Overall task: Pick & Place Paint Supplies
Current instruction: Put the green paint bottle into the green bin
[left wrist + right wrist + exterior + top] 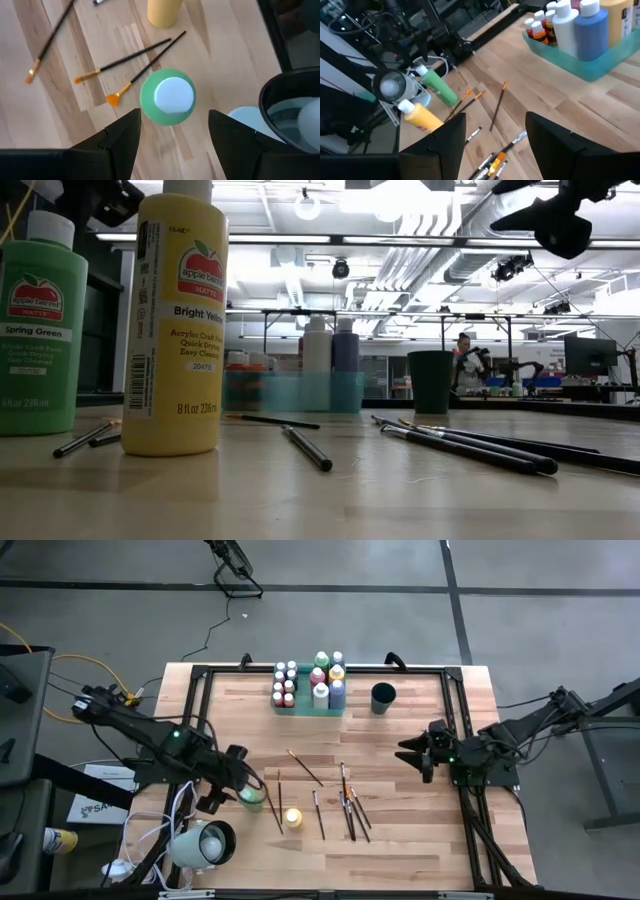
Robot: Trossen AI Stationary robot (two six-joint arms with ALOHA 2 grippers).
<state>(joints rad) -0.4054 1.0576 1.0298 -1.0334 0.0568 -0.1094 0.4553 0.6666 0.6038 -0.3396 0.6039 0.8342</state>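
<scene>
Wooden table (400, 840); left gripper (172, 131) open above green bottle (167, 97), right gripper (495, 135) open, idle. Off-centre closing risks toppling it onto brushes (135, 55).

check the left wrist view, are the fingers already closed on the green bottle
No, the left gripper is open above the green bottle, with a gap of bare wood on each side between it and the fingers.

table (400, 840): pale planked wood, smooth | green bottle (167, 97): glossy plastic; tray (600, 62): translucent plastic
</scene>
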